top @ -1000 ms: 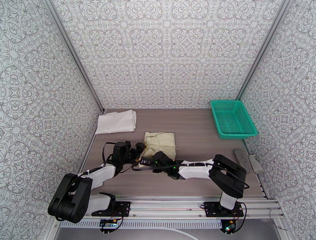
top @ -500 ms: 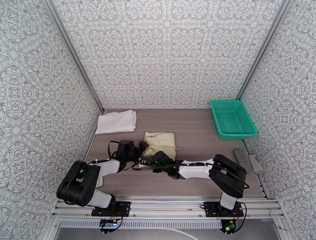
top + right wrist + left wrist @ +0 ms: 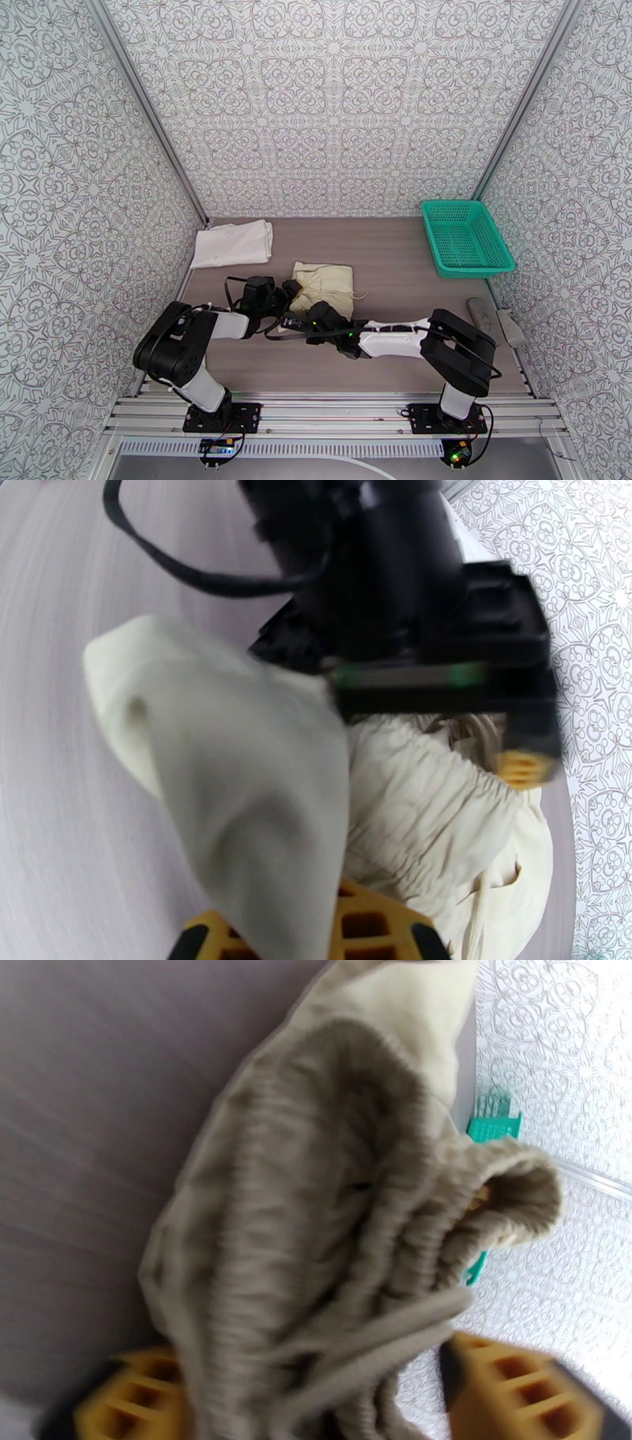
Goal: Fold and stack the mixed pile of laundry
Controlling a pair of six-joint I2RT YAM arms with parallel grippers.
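The beige garment (image 3: pixel 325 284) lies mid-table, its near-left part bunched up. My left gripper (image 3: pixel 289 292) is at that corner; in the left wrist view the gathered waistband (image 3: pixel 340 1220) lies between its wide-open yellow fingers (image 3: pixel 130 1394), with a gap left at the right finger. Just in front, my right gripper (image 3: pixel 299 319) is shut on a raised fold of the same garment (image 3: pixel 245 796), the cloth running down between its fingers (image 3: pixel 371 926). The white T-shirt (image 3: pixel 233 243) lies folded at the back left, away from both grippers.
A teal mesh basket (image 3: pixel 466 237) stands at the back right. A grey object (image 3: pixel 483 314) lies along the right edge. Patterned walls close in the left, back and right sides, and a metal rail (image 3: pixel 332 410) runs along the front.
The left arm has reached forward and right to the beige garment's corner, and its jaws stand wide open around the waistband. The right arm has stayed put, holding its fold.
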